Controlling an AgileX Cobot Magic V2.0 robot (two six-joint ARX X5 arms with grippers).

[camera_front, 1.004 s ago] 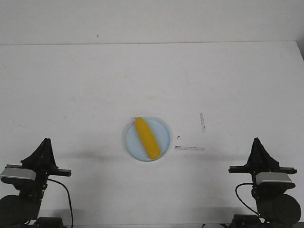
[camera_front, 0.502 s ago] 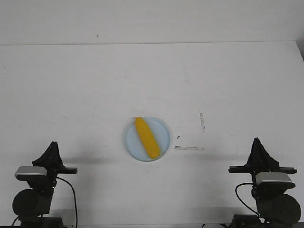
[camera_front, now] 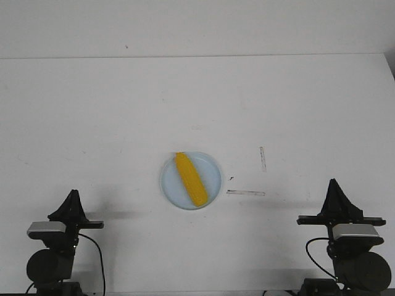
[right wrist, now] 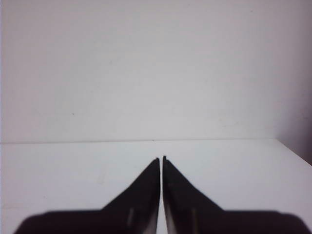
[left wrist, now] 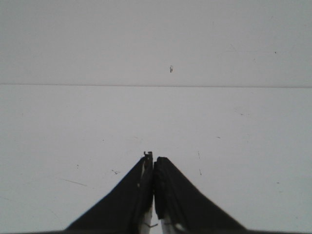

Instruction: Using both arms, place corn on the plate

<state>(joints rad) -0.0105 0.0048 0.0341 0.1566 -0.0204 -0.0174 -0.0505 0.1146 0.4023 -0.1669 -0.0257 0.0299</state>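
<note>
The yellow-orange corn point(camera_front: 190, 179) lies diagonally on the pale blue plate point(camera_front: 211, 168) near the middle front of the white table. My left gripper point(camera_front: 73, 194) is shut and empty at the front left, well away from the plate. My right gripper point(camera_front: 334, 182) is shut and empty at the front right. In the left wrist view the gripper point(left wrist: 153, 158) has its jaws pressed together over bare table. In the right wrist view the gripper point(right wrist: 161, 158) is also closed. The corn and plate do not show in either wrist view.
Two strips of clear tape point(camera_front: 245, 192) point(camera_front: 263, 158) lie on the table right of the plate. The table's far edge meets a white wall point(camera_front: 197, 28).
My left arm has moved down at the front left and slightly rightward. The right arm, corn and plate have not moved.
</note>
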